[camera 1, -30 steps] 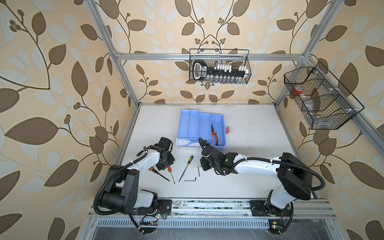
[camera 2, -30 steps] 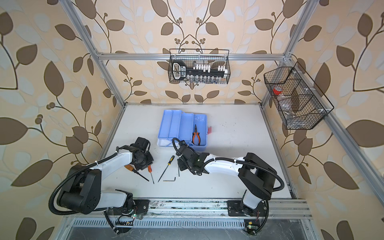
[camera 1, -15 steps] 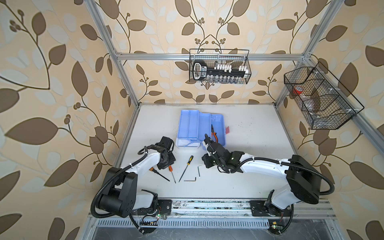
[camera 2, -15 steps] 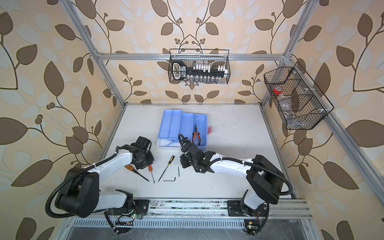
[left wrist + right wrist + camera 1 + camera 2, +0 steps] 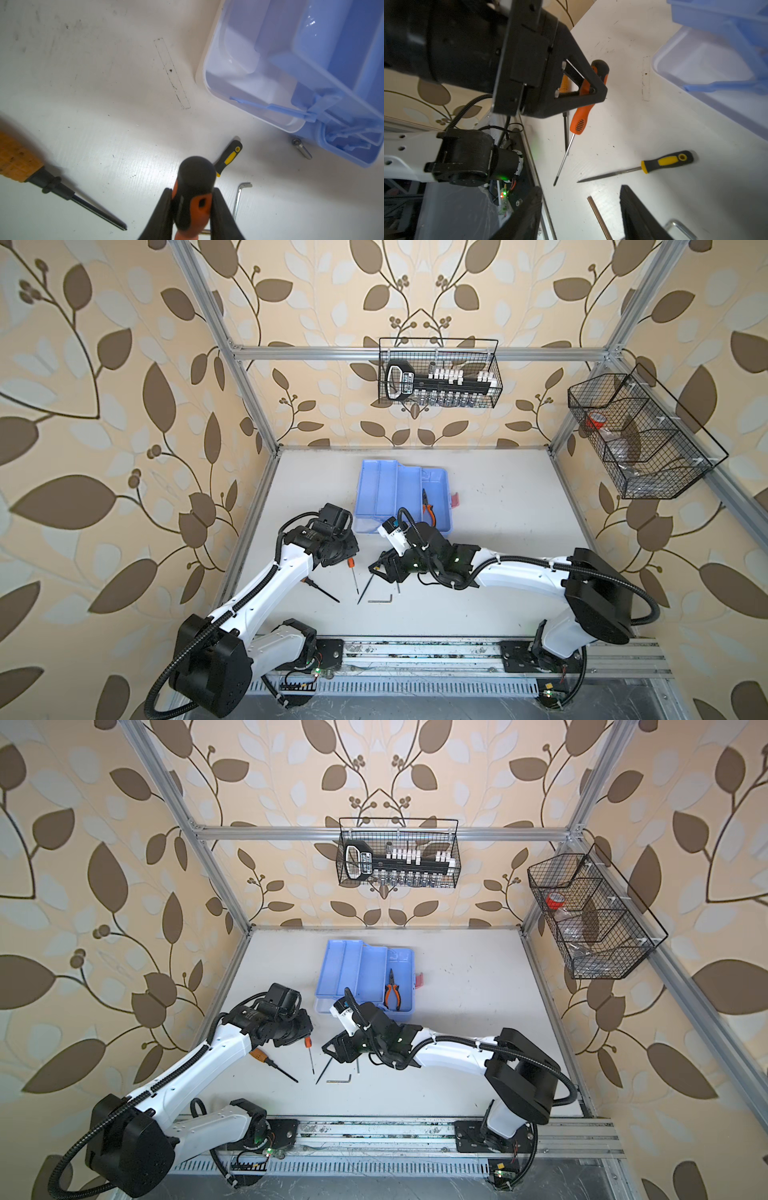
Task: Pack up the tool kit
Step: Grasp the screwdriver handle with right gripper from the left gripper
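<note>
The tool kit (image 5: 397, 489) (image 5: 357, 969) lies open at mid-table, its white lid (image 5: 249, 83) toward me and orange-black pliers (image 5: 428, 509) (image 5: 392, 992) in the blue base. My left gripper (image 5: 347, 556) (image 5: 192, 199) is shut on the handle of an orange-black screwdriver (image 5: 195, 193) (image 5: 581, 116) whose tip points down toward the table. My right gripper (image 5: 380, 568) (image 5: 580, 193) hangs open over a thin brass-coloured rod (image 5: 598, 216), beside a yellow-black screwdriver (image 5: 666, 161) (image 5: 227, 158) and an L-shaped hex key (image 5: 382, 600) (image 5: 239, 197). A bolt (image 5: 302, 148) lies by the kit.
A wooden-handled screwdriver (image 5: 272, 1065) (image 5: 16, 160) lies left of the held one. A black wire basket (image 5: 438, 373) with a socket holder hangs on the back wall, another basket (image 5: 640, 439) on the right wall. A metal rail (image 5: 415, 655) runs along the front edge.
My right gripper has risen and swung left over the loose tools, and its jaws have opened. The left arm has risen with the screwdriver.
</note>
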`<action>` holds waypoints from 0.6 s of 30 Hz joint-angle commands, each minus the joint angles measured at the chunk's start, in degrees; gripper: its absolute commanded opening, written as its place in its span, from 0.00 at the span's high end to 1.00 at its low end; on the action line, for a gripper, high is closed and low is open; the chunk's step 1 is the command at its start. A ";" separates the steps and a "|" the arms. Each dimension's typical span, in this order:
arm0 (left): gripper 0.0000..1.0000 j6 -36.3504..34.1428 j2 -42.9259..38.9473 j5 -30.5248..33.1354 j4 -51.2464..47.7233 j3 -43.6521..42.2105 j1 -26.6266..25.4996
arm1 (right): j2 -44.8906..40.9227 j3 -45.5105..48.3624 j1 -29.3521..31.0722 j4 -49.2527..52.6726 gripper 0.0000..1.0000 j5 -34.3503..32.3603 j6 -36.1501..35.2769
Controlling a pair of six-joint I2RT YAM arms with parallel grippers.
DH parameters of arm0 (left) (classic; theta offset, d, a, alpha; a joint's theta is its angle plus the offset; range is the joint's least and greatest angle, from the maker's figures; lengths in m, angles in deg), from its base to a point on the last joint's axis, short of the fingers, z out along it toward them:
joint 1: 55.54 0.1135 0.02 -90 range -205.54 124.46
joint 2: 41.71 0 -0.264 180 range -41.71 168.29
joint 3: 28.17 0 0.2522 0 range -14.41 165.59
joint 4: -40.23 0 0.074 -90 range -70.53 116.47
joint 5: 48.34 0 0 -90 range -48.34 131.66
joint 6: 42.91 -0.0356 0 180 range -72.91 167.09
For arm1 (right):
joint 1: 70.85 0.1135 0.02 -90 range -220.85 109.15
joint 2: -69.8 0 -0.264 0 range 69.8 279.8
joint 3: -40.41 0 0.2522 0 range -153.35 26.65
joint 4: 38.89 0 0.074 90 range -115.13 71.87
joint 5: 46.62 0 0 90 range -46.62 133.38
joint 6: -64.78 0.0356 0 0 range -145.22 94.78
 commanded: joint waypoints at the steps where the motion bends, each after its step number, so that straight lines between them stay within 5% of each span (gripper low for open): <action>1: 1.00 -1.35 -2.36 -4.84 -0.61 1.82 -0.56 | 3.57 -3.02 -0.04 -6.30 0.36 5.45 2.50; 18: 1.00 1.96 -4.69 -11.38 0.68 1.99 -0.65 | 13.56 -9.66 -0.28 -9.62 0.48 5.31 6.82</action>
